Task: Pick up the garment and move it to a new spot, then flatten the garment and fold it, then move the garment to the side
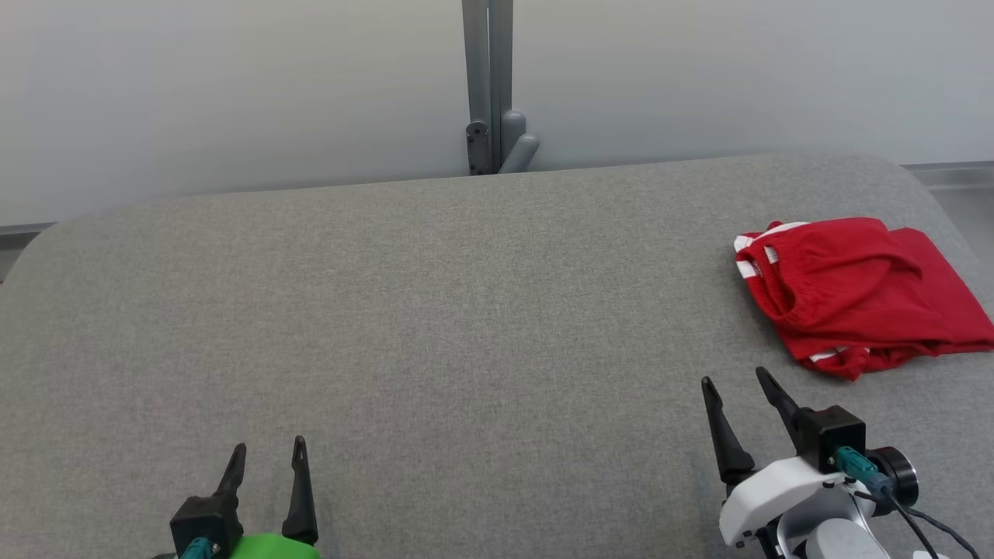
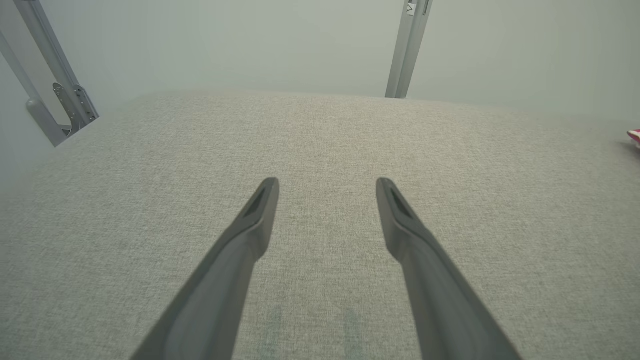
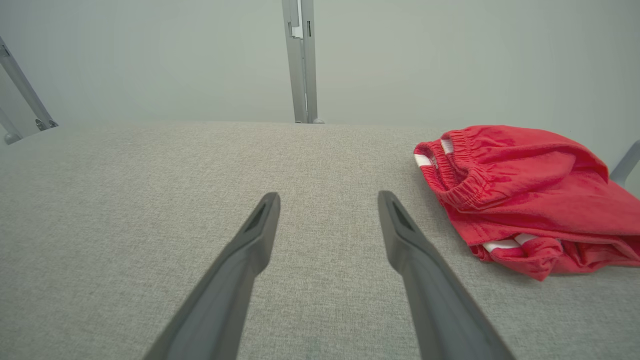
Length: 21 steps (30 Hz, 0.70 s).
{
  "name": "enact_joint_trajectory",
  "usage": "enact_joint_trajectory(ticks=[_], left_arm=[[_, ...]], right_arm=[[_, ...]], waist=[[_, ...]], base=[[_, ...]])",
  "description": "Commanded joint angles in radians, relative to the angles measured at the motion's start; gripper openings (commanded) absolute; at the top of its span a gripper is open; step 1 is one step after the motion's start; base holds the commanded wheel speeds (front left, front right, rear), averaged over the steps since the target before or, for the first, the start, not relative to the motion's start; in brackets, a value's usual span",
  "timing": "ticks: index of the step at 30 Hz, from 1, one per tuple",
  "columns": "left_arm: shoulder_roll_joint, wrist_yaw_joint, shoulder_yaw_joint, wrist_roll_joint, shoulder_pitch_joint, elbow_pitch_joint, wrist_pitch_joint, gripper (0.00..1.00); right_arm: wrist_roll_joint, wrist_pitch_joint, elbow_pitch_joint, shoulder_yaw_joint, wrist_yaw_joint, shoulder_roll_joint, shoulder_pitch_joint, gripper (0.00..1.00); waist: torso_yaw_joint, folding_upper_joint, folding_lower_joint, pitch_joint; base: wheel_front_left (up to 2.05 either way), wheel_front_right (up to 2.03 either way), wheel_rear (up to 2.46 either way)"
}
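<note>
The red garment (image 1: 862, 295) lay folded at the tabletop's (image 1: 435, 310) right edge, so the job looked finished. Both claws, left claw (image 1: 266, 454) and right claw (image 1: 736, 388), hung wide and empty, needing only to back away.

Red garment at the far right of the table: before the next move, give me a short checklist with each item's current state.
1. Right gripper open and empty: ok.
2. Left gripper open and empty: ok.
3. Red garment fully on the grey table: cannot tell, its right edge leaves the head view.
4. Bare table between the right gripper and the garment: ok.
5. Garment flat: not ok, it lies bunched and partly folded.
</note>
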Motion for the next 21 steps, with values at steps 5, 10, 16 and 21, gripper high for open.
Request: enact_joint_trajectory(ticks=[5,10,16,21], left_arm=[[0.004,-0.009,-0.002,-0.013,0.01,0.003,0.001,1.0],[0.004,-0.006,-0.002,-0.021,0.012,0.004,0.001,1.0],[0.004,-0.007,-0.011,-0.021,0.008,0.011,0.001,1.0],[0.004,-0.011,-0.016,-0.024,0.005,0.013,0.001,1.0]], right_arm=[[0.013,-0.002,0.0,0.007,-0.002,-0.003,0.006,1.0],[0.012,-0.002,0.006,0.013,-0.002,-0.003,0.006,1.0],[0.015,-0.002,0.01,0.008,-0.001,-0.003,0.012,1.0],[0.023,-0.002,0.015,0.015,-0.001,-0.003,0.008,1.0]], waist=[[-0.004,-0.0001,0.0,0.005],[-0.041,-0.0001,0.0,0.01],[-0.044,-0.0001,0.0,0.013],[-0.044,-0.0001,0.0,0.017]], base=[[0.0,0.0,0.0],[0.0,0.0,0.0],[0.0,0.0,0.0],[0.0,0.0,0.0]])
